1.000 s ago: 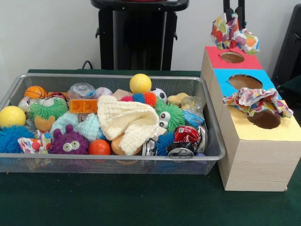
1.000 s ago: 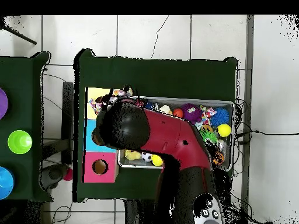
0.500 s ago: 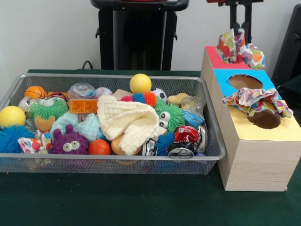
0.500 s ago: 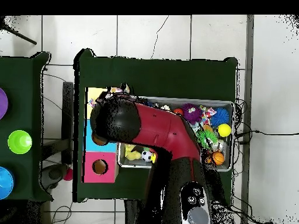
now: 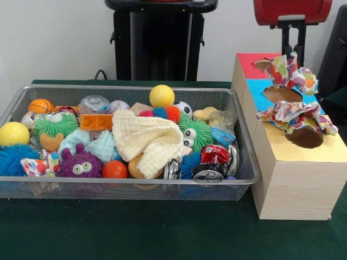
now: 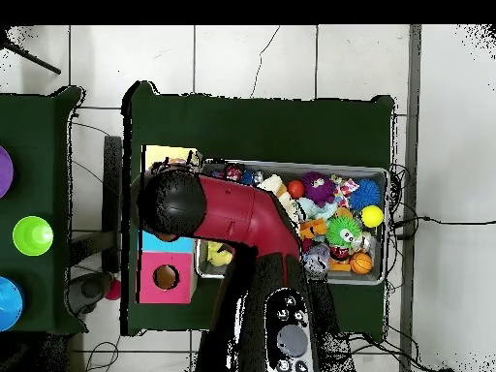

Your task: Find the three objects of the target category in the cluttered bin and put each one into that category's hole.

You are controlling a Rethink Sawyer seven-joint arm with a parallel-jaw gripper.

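Observation:
My gripper point(image 5: 293, 53) hangs over the wooden box point(image 5: 295, 179), shut on a colourful patterned cloth point(image 5: 293, 73). The cloth dangles just above the hole point(image 5: 282, 93) in the blue section, between the red section point(image 5: 255, 60) and the yellow one. A second patterned cloth point(image 5: 295, 115) lies bunched over the yellow section's hole point(image 5: 306, 138). A third patterned cloth point(image 5: 37, 165) sits in the wire bin point(image 5: 124, 189) at its front left. In the overhead view the arm point(image 6: 179, 203) covers the gripper and the held cloth.
The bin holds a cream knitted cloth point(image 5: 149, 138), balls, spiky toys, a purple monster point(image 5: 79, 164) and crushed cans point(image 5: 214, 162). The box stands right against the bin's right side. In the overhead view the red hole point(image 6: 166, 278) shows beside the arm.
The gripper has carried the patterned cloth rightward and a little lower, from above the red section's hole to above the blue section's hole. The bin's contents are unchanged.

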